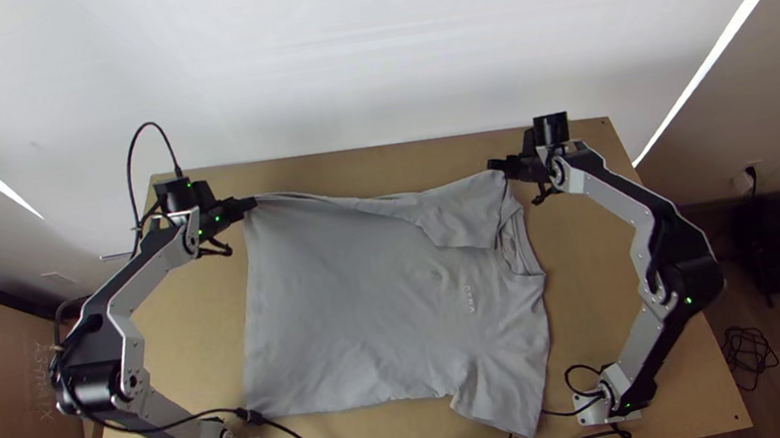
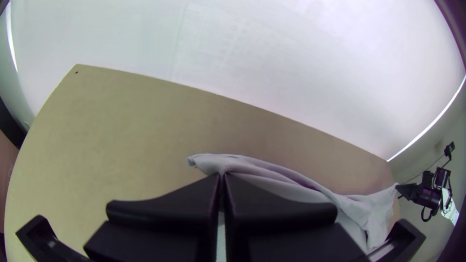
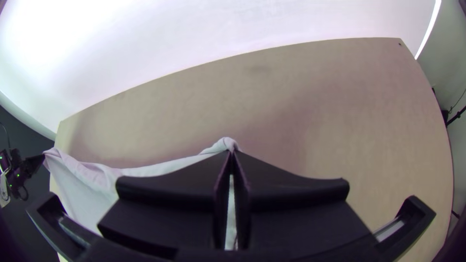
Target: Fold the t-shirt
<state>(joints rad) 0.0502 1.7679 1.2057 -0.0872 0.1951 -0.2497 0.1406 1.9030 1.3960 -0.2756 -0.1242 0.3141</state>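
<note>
Left gripper [image 1: 250,204], right gripper [image 1: 496,166]: jaws pinching far t-shirt [image 1: 350,295] edge, table [image 1: 383,168] beyond

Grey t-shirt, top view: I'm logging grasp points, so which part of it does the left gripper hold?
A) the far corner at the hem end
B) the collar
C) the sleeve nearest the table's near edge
A: the left gripper is closed on the far corner of the grey t-shirt, at the end opposite the collar.
</note>
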